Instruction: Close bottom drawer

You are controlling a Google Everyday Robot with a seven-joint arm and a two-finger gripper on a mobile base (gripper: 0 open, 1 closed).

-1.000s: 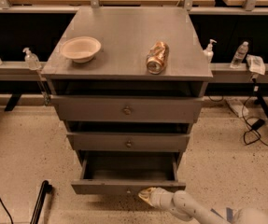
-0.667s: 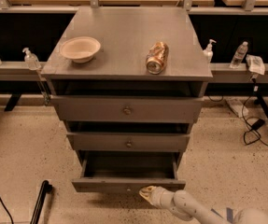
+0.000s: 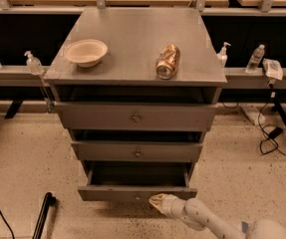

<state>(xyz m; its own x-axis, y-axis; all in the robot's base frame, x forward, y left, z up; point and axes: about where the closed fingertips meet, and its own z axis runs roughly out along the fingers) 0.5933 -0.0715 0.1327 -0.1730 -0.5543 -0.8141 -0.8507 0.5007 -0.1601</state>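
The bottom drawer (image 3: 117, 193) is the lowest and narrowest of three grey drawers in a grey cabinet. It stands pulled out, with its dark inside showing. Its knob is just left of the gripper. My gripper (image 3: 157, 202) comes in from the lower right on a white arm (image 3: 207, 220). Its tip rests against the drawer's front panel, just right of centre. The middle drawer (image 3: 137, 152) and the top drawer (image 3: 135, 116) sit above it, each with a small round knob.
On the cabinet top (image 3: 132, 34) stand a beige bowl (image 3: 85, 52) and a can lying on its side (image 3: 167, 61). Bottles (image 3: 33, 62) stand on shelves at either side. A black pole (image 3: 42, 215) lies on the speckled floor at the lower left. Cables lie at the right.
The gripper stays pressed at the front of the bottom drawer. The arm is slowly pushing the drawer in.
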